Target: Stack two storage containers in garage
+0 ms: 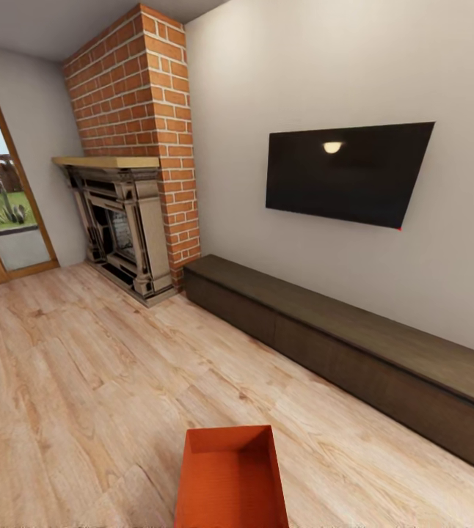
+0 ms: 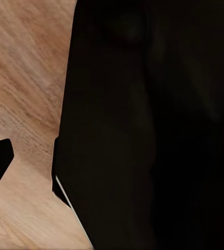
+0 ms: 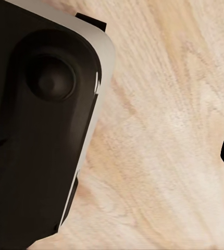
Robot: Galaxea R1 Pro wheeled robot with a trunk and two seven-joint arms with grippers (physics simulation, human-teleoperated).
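Head view: red-orange open storage container [image 1: 231,480] on wood floor [image 1: 83,381]; tool states unclear.

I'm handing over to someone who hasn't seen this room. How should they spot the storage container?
Start at the red brick fireplace and the black wall TV, with the long dark-brown bench under the TV. Come forward across the light wood-plank floor to the near edge of the head view: the storage container is the open-topped, red-orange rectangular box there, the one bright thing on the pale boards.
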